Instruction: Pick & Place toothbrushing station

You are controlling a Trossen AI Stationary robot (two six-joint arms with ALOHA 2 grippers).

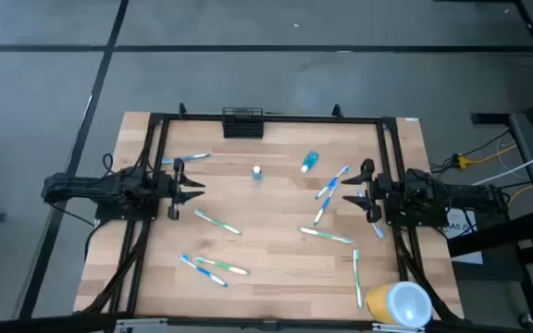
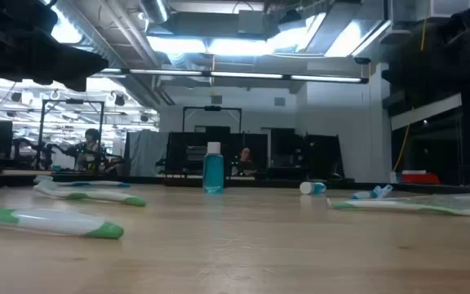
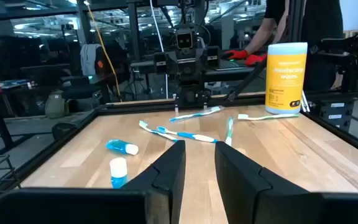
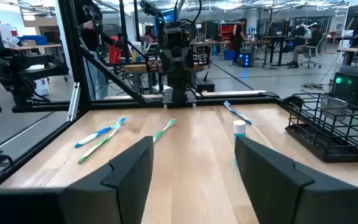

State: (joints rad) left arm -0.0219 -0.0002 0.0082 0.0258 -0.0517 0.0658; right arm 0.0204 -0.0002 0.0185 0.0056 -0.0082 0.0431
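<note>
The toothbrushing station, a small black wire-mesh caddy [image 1: 242,121], stands at the middle of the table's far edge. It also shows in the right wrist view [image 4: 324,127], empty. Several toothbrushes [image 1: 216,222] lie scattered on the wooden table. My left gripper [image 1: 198,192] hovers at the left side, open a little and empty [image 3: 199,155]. My right gripper [image 1: 345,200] hovers at the right side, half open and empty [image 4: 194,155]. Both are well away from the caddy.
A blue bottle [image 1: 309,162] lies near the centre right, beside a small white-capped bottle [image 1: 257,173]. A round yellow-and-white tub of wipes [image 1: 399,303] stands at the near right corner. A black frame [image 1: 155,129] borders the table. People show in the room behind.
</note>
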